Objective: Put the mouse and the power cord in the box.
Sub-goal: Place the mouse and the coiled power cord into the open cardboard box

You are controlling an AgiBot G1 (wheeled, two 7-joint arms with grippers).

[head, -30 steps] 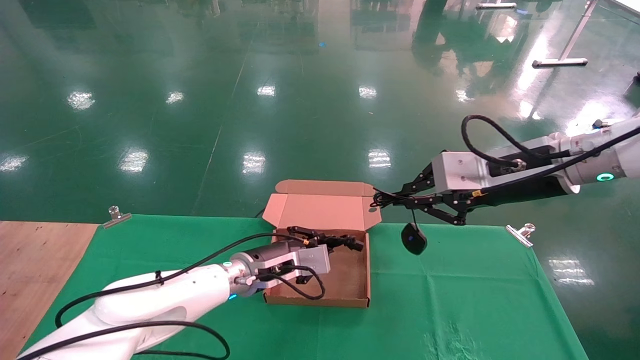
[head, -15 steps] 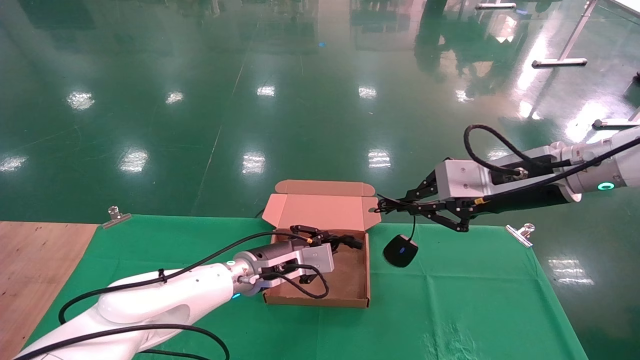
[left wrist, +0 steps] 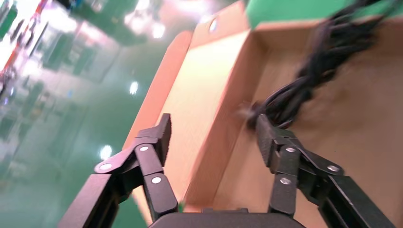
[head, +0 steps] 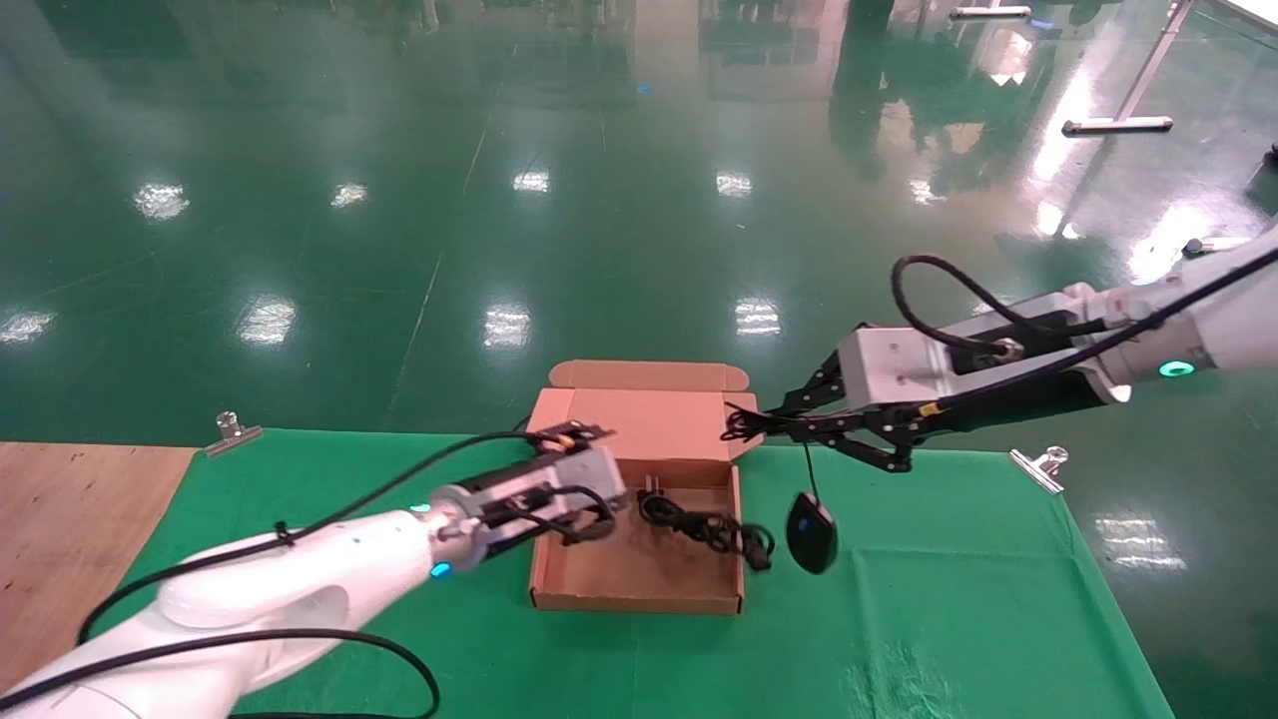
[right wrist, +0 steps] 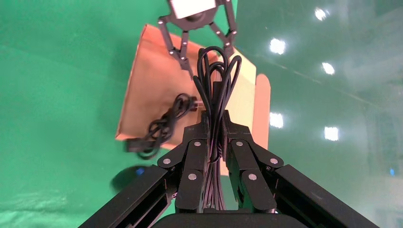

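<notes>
- Above the box's right rear corner: right gripper clamped narrow on the looped bundle of the mouse's thin cable, fingers pressed against the strands from both sides
- Below that grip: mouse dangling on its cable, blue wheel showing, just outside the right wall of the box, clear of the cloth or barely above it, cannot tell which
- Over the box's left rear corner: left gripper spread wide and holding nothing, one finger outside the rear wall, the other over the interior near the cord's end
- Inside the box: power cord lying in a twisted bundle across the right half of the floor, one end draped over the right wall's top edge and poking outside, just beside the hanging mouse
- Box front and left part of the floor bare cardboard; lid standing open at the rear, tuck flap uppermost
- Around the box: green cloth open to the right and to the front, far edge pinned by metal clips
- Left of the cloth: bare wooden tabletop; beyond the far edge, glossy green floor
</notes>
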